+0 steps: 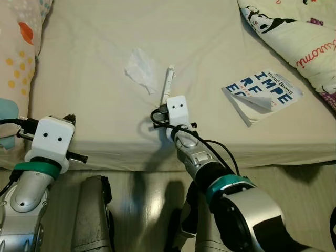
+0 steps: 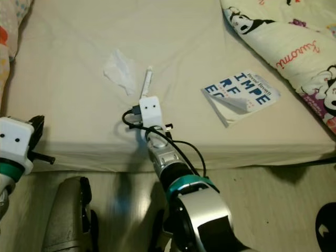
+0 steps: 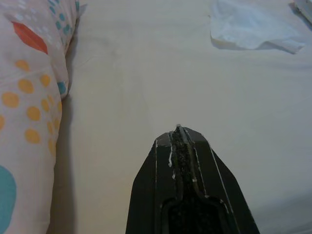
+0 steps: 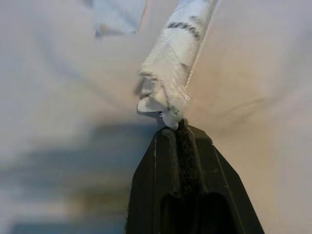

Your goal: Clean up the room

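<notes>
Altogether one wrapper point(image 4: 173, 63), one tissue point(image 1: 140, 69), one book point(image 1: 262, 95)

The left gripper point(image 3: 179, 130) is seen with its two black fingers point(image 3: 195, 195) pressed together over a cream bedsheet point(image 3: 146, 87). A crumpled white tissue point(image 3: 251, 24) lies on the sheet well beyond the fingertips. A dotted pillow point(image 3: 29, 97) is pressed against the sheet's edge.

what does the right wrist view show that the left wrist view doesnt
Right wrist view: the right gripper shut on the end of a rolled white wrapper.

Left wrist view: the left gripper shut on nothing, beside a spotted pillow.

Both: the cream bedsheet and the crumpled tissue.
</notes>
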Robot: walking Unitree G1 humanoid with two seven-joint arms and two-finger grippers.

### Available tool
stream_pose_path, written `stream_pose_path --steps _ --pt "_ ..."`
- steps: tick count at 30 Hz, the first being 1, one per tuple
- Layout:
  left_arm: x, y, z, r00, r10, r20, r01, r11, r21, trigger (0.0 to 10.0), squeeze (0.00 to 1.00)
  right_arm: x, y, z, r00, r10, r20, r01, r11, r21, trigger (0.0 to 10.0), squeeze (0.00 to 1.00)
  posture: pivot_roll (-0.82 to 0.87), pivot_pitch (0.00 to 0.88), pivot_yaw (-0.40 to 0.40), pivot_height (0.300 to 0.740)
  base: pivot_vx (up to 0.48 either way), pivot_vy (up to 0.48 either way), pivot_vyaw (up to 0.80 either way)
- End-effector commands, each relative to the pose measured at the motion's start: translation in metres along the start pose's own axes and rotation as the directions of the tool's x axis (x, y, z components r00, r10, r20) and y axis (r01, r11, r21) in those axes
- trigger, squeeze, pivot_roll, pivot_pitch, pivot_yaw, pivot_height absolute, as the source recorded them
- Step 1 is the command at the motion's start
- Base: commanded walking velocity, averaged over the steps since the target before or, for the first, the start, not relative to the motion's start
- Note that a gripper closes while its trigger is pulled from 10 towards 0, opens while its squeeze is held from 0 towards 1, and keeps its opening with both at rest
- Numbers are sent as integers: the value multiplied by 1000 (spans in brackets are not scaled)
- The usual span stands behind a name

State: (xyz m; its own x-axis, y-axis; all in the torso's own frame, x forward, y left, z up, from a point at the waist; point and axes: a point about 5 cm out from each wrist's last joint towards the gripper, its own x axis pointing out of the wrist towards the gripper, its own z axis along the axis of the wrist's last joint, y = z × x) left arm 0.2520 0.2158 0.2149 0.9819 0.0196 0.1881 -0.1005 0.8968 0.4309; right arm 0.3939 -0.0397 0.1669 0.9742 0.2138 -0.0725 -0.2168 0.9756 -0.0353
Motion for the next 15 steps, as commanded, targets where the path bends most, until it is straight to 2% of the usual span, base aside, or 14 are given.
stream_pose_path --steps 1,2,3,4,5,7,8,9,11,12,15 --pt "-1 -3 -5 1000 -20 -15 20 1000 -2 10000 0 -1 -8 -3 1000 14 19 -16 996 86 0 0 298 372 -128 551 0 0 0" --pt "-1 -3 -5 1000 -20 -15 20 1000 -2 10000 0 -1 -8 -3 1000 14 19 -16 996 86 0 0 298 372 -128 551 0 0 0" --pt "0 -3 1 999 -51 2 51 997 -52 10000 0 0 -16 12 991 65 117 -81 987 136 0 0 282 345 -127 551 0 0 0" --pt "0 -3 5 997 -77 15 78 993 -85 10000 0 -1 -20 19 981 91 169 -117 982 150 0 0 278 341 -127 551 0 0 0" --pt "0 -3 5 997 -77 15 78 993 -85 10000 0 -1 -20 19 981 91 169 -117 982 150 0 0 278 341 -127 551 0 0 0" --pt "0 -7 19 983 -167 74 177 971 -159 10000 0 -4 -34 32 948 148 282 -200 965 166 0 0 258 322 -123 551 0 0 0" --pt "0 -7 19 983 -167 74 177 971 -159 10000 0 -4 -34 32 948 148 282 -200 965 166 0 0 258 322 -123 551 0 0 0" --pt "1 -9 26 972 -210 105 226 957 -182 10000 0 -7 -41 37 935 164 316 -229 957 181 0 0 249 311 -120 551 0 0 0" --pt "1 -9 26 972 -210 105 226 957 -182 10000 0 -7 -41 37 935 164 316 -229 957 181 0 0 249 311 -120 551 0 0 0" --pt "1 -14 37 947 -280 160 310 925 -218 10000 0 -13 -51 44 912 185 367 -272 942 200 1647 0 220 281 -105 551 0 0 0" --pt "1 -14 37 947 -280 160 310 925 -218 10000 0 -13 -51 44 912 185 367 -272 942 200 1647 0 220 281 -105 551 0 0 0"
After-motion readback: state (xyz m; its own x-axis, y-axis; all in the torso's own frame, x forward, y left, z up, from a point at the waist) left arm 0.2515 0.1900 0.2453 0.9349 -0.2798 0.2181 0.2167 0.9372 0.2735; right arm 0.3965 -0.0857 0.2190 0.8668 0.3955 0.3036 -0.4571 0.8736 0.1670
